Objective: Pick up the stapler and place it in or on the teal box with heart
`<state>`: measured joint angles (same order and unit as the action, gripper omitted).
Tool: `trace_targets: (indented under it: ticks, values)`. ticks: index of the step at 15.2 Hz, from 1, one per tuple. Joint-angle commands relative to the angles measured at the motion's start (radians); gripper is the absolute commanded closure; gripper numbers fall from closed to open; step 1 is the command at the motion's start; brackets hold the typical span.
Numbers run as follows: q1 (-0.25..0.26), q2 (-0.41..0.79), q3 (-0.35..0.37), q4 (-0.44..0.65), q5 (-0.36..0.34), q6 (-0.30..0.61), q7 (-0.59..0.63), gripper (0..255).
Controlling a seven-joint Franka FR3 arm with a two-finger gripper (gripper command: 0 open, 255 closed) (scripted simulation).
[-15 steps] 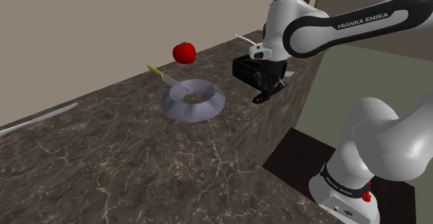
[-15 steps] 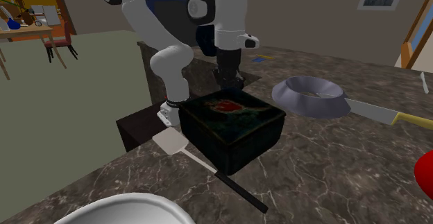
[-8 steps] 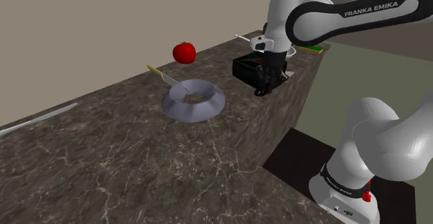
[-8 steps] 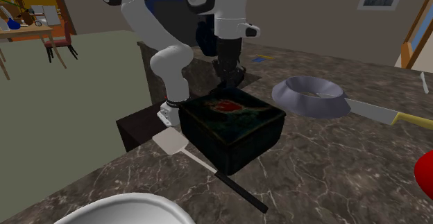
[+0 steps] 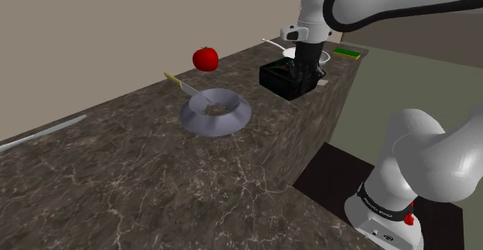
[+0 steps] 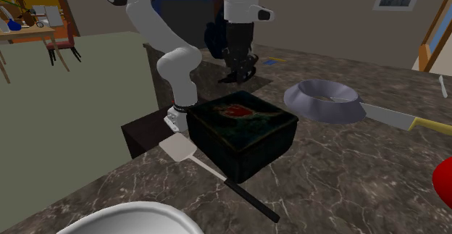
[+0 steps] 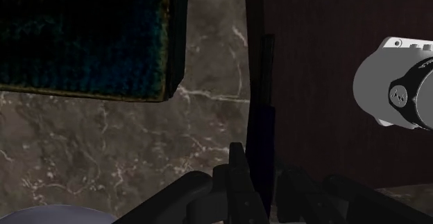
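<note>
Shoulder view: the gripper (image 5: 301, 75) has been lifted towards the dark teal box (image 5: 280, 83).
Second exterior view: the heart (image 6: 235, 113) is seen uncovered; placing is judged outstanding.
Wrist view: the dark stapler (image 7: 259, 112) is clasped between the fingers, beside the box.

In the second exterior view the dark box (image 6: 243, 135) sits mid-frame, its lid bare and open to approach from above. A spatula (image 6: 190, 155) lies along its lower-left side, and a white dish (image 6: 130, 222) crowds the bottom edge. Bare counter (image 6: 326, 167) runs between the box and the grey bowl (image 6: 326, 98) at upper right — a free lane. The fingers (image 7: 237, 177), clasping the stapler (image 7: 259, 125), hang above the counter's edge just beside the box.
</note>
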<state>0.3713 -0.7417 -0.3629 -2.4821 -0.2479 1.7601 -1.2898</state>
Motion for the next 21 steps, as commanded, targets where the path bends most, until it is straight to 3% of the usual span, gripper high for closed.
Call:
trace_targets:
  ticks: [1,18,21]
  values:
    - [0.002,0.000,0.005,0.027,0.005,-0.027,-0.002,255]
    - [0.019,0.035,0.040,0.264,0.039,-0.230,-0.013,255]
    - [0.019,0.111,-0.029,0.325,0.019,-0.205,-0.082,255]
